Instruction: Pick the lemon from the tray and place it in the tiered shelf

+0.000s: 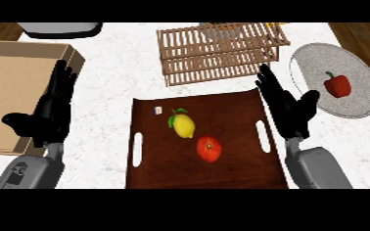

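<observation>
Dark brown wood makes up the rectangular tray (155, 173) at the centre of the speckled white counter (123, 63), with a slot handle cut in each short side. On it lie a yellow lemon with a green leaf (184, 125), near the middle, and a round red tomato (209, 149) just beside it, toward the near edge. A tiny white tag (158, 110) sits near the tray's far left corner; nothing on it can be read.

Beyond the tray stands a pale slatted wooden tiered shelf (220, 53); whether anything lies in it I cannot tell. A grey round plate (312, 63) at the right holds a red bell pepper (337, 85). An open tan cardboard box (29, 58) sits at the left, and a grey-and-white appliance (59, 29) shows at the far left corner.

Both black hands are spread with straight fingers, holding nothing: the left hand (49, 112) over the box's edge, the right hand (288, 108) over the tray's right rim.
</observation>
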You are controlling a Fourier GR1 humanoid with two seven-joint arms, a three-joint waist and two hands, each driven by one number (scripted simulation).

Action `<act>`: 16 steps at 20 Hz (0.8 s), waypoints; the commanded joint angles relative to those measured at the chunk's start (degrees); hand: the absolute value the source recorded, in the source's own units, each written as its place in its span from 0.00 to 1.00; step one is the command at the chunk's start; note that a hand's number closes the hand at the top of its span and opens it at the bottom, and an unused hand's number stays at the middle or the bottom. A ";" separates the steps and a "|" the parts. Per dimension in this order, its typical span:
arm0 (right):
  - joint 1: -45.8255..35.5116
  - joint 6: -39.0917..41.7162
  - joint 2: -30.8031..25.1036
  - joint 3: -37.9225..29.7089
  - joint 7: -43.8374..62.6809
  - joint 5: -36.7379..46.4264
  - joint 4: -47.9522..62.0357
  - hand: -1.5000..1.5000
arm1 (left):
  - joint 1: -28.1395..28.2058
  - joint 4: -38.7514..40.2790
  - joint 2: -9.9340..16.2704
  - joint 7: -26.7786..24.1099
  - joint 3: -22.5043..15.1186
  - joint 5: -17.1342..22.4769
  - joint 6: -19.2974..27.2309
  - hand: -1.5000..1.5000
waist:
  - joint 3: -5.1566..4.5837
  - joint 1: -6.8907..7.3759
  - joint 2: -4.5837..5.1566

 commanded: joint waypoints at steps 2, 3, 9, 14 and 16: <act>-6.04 6.69 3.61 7.71 -2.13 2.02 0.78 1.00 | -2.72 0.52 0.08 2.11 -1.11 -1.66 0.11 0.50 | -0.08 2.63 -0.30; -10.29 10.84 3.24 10.29 -1.70 2.30 1.06 1.00 | -4.20 0.17 0.51 3.07 -1.30 -1.78 0.11 0.50 | -0.03 4.27 -0.01; -22.11 16.06 11.10 10.39 -5.02 0.17 14.57 0.00 | -1.83 -5.69 2.90 10.63 -3.05 -0.64 -1.88 0.50 | 0.03 5.73 0.11; -28.98 33.87 6.17 7.32 -11.26 -5.26 19.11 0.00 | 1.52 -9.23 1.80 10.81 -4.14 -2.50 0.51 0.50 | 0.00 4.57 -0.12; -32.04 38.68 5.19 9.55 -10.38 -4.26 17.75 0.00 | -0.62 -6.68 0.84 10.50 -3.34 -2.51 0.61 0.50 | -0.07 3.36 -0.16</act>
